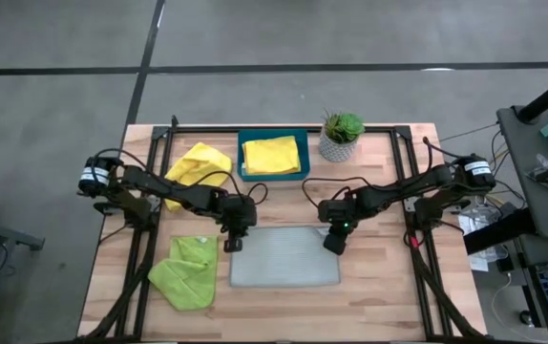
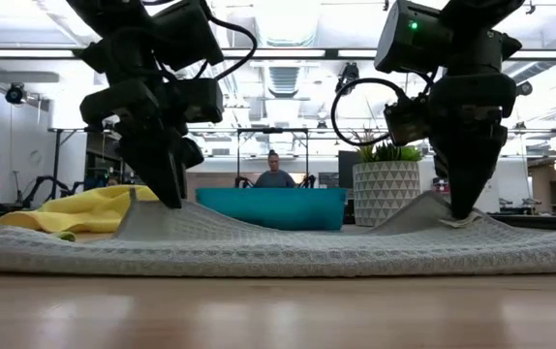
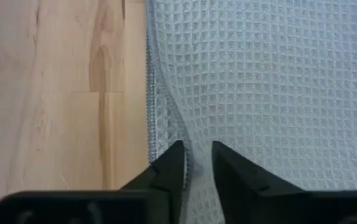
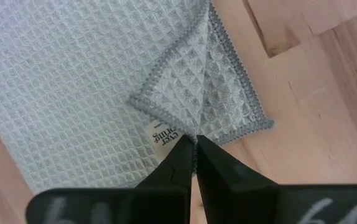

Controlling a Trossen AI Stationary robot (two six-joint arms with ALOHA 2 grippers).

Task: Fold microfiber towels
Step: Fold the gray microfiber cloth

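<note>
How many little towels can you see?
4. A grey towel lies spread mid-table, pinched by the right tool. A lime towel sits beside it, a yellow towel behind, another yellow towel in the teal tray. More may be hidden.

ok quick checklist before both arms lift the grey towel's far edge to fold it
1. Left gripper pinching the grey towel at its far left corner: not yet, cloth between the open fingers.
2. Right gripper holding the far right corner: ok, shut on the edge by the label.
3. Both corners raised evenly: ok in the low view.
4. Near half lying flat: ok.
5. Lime green towel off the grey one: ok, beside it.
6. Teal tray out of the fold path: ok.
</note>
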